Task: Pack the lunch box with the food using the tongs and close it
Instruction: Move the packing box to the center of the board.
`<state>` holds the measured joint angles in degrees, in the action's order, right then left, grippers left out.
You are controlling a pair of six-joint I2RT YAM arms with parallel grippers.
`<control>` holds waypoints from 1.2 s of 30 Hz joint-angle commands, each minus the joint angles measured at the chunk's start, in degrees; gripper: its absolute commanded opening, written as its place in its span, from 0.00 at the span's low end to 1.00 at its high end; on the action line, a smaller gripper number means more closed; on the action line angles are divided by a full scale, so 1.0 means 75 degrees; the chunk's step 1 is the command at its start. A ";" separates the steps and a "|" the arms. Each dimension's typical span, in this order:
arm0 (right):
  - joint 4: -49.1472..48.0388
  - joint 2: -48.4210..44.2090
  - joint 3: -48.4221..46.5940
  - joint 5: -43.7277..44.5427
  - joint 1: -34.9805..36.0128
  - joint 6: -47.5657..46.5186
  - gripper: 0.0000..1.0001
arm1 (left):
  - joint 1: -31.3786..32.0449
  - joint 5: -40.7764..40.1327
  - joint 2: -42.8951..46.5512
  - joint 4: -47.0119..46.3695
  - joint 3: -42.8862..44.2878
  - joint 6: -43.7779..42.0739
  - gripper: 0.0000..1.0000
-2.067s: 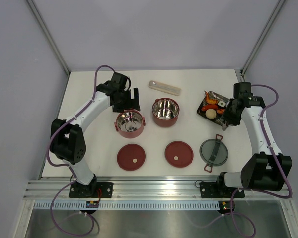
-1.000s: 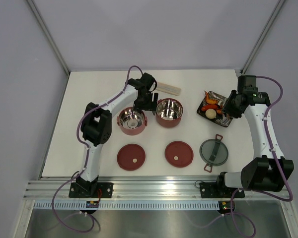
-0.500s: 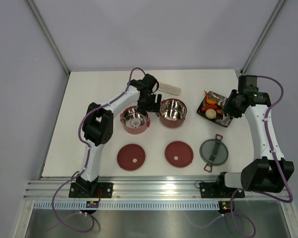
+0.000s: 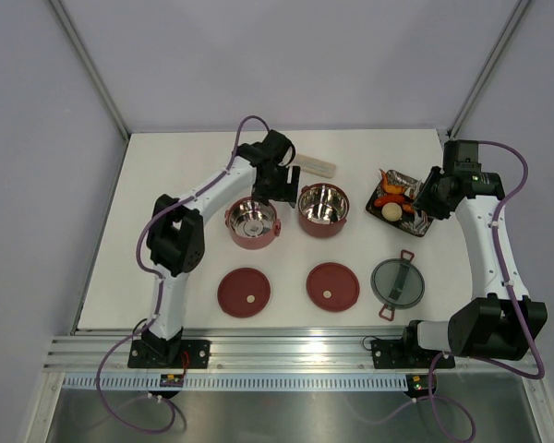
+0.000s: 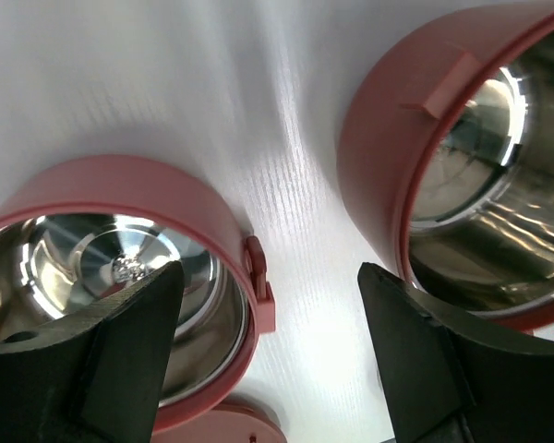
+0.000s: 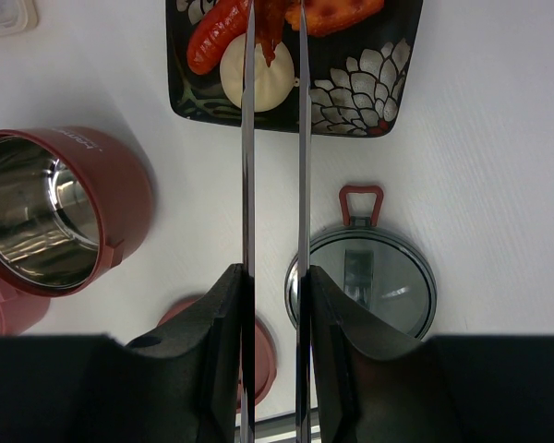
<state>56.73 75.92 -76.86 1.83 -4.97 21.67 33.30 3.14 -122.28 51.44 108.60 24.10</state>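
Observation:
Two maroon bowls of the lunch box stand side by side, the left bowl (image 4: 252,221) (image 5: 120,268) and the right bowl (image 4: 322,209) (image 5: 462,157), both with bare steel insides. My left gripper (image 4: 275,187) (image 5: 268,360) hangs open low over the gap between them, one finger above each rim. My right gripper (image 4: 431,198) (image 6: 271,277) is shut on the tongs (image 6: 244,138). The tong tips reach an orange-red food piece (image 6: 275,23) on the black tray (image 4: 414,221) (image 6: 369,92), beside a white piece (image 6: 258,78). Two maroon disc lids (image 4: 244,292) (image 4: 332,285) and the grey top lid (image 4: 397,281) (image 6: 365,281) lie near the front.
A long pale beige case (image 4: 314,166) lies behind the bowls, right next to my left wrist. The tray sits close to the table's right edge. Grey walls enclose the table on three sides.
My left gripper swung from the back left to between the bowls, and both bowls slid slightly right. My right gripper shifted a little over the tray with the tongs.

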 commanded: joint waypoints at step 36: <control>-0.0076 -0.0209 -0.0357 -0.0208 0.0042 -0.0030 0.01 | 0.0447 0.0636 -0.0899 -0.0249 0.1505 -0.0377 0.37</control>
<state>56.69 75.92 -76.88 0.80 -4.95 21.67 35.86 3.38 -128.25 51.62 117.40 22.04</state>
